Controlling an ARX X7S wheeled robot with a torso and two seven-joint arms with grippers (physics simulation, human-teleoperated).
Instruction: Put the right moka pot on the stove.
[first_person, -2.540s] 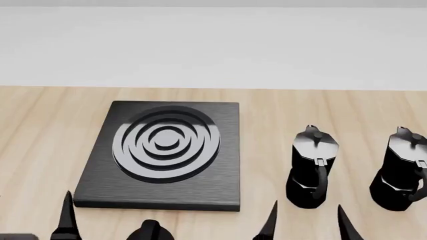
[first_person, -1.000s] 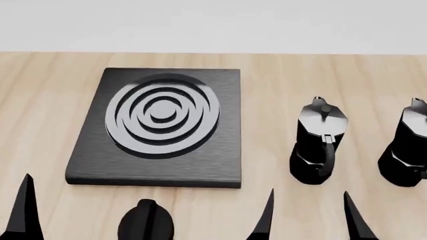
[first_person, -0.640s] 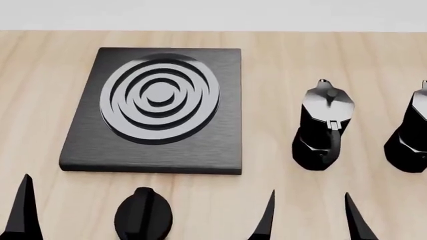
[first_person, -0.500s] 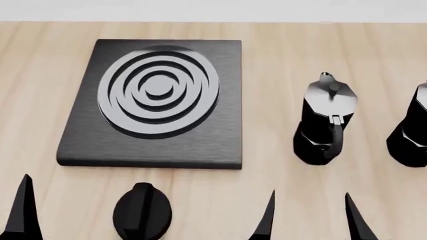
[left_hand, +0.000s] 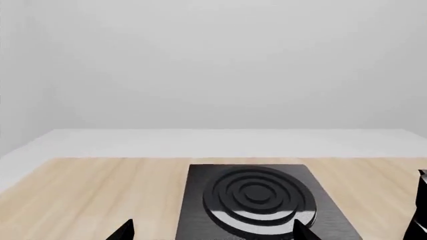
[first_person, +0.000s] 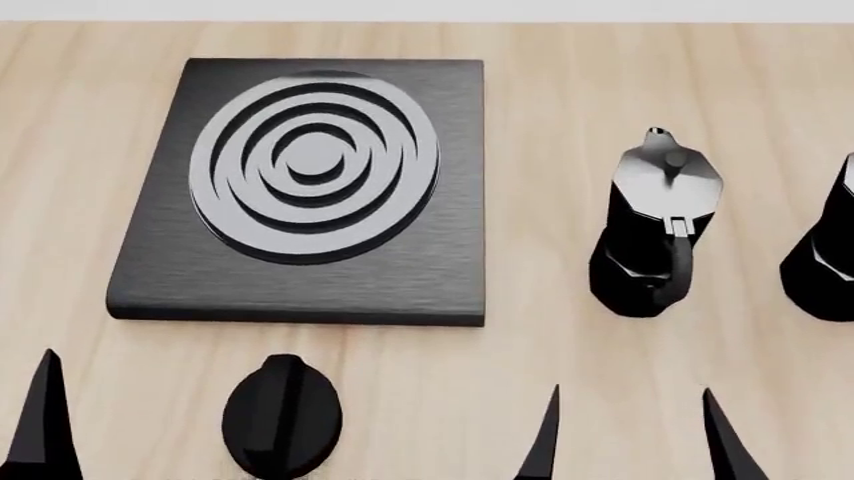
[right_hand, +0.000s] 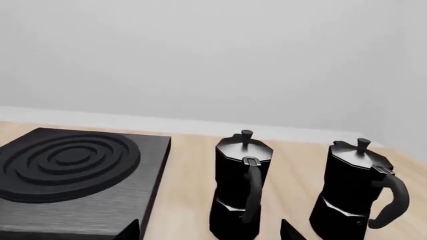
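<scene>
Between my right fingertips: right gripper (first_person: 630, 440) spread wide, holding nothing.
Ahead of right claw: twin pot (first_person: 657, 225), upright, handle facing me.
Ahead and to the right of right claw: right moka pot (right_hand: 357, 187), upright, standing apart from the twin; cut by the head view's edge.
Ahead and to the left of right claw: stove (first_person: 147, 270), burner bare, left of the twin.
Left gripper (left_hand: 210, 231): open, empty, facing the stove; oval knob (first_person: 282, 415) near it.
Judgement: right arm nearer; I must shift rightward past the twin.
</scene>
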